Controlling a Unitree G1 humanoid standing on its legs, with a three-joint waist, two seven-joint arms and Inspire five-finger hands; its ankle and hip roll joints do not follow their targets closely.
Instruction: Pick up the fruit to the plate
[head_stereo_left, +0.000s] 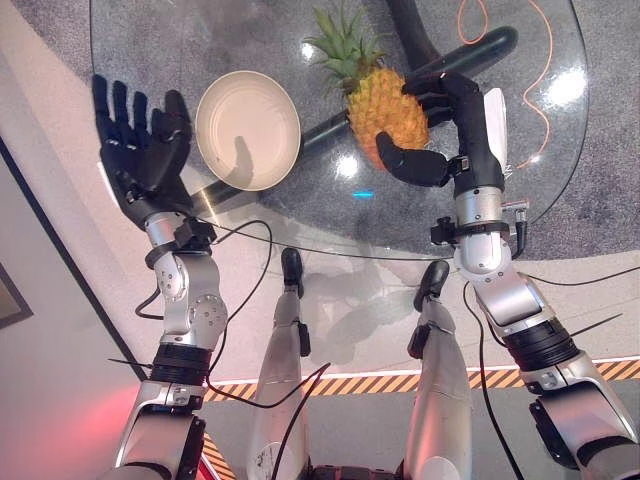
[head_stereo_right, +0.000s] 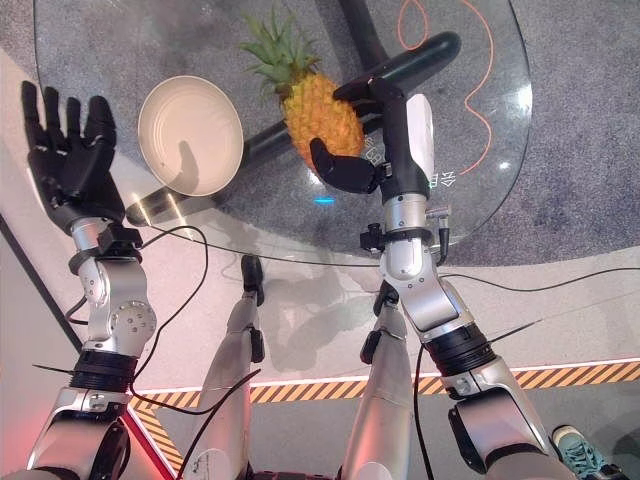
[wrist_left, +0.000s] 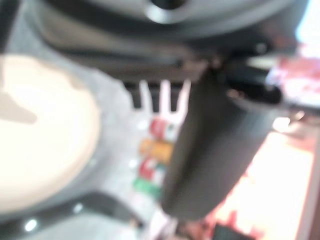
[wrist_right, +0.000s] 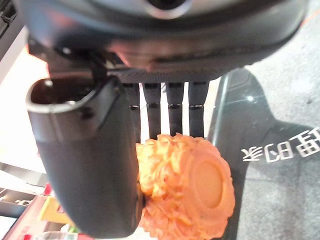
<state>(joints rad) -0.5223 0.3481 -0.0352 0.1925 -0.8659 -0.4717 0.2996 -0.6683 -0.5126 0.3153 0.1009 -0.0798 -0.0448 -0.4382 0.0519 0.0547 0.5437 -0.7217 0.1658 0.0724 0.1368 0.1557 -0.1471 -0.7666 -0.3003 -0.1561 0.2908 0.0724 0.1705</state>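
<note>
Round glass table (head_stereo_left: 540, 170) up top, and the pineapple (head_stereo_left: 385, 100) lies on it just right of the cream plate (head_stereo_left: 248, 128), leafy crown pointing away from the robot. Right hand (head_stereo_left: 450, 130) is on the fruit now, thumb under its near end, fingers curled over the far side, not yet a proper grasp. Left hand (head_stereo_left: 140, 140) hovers left of the plate, fingers spread, holding nothing.
</note>
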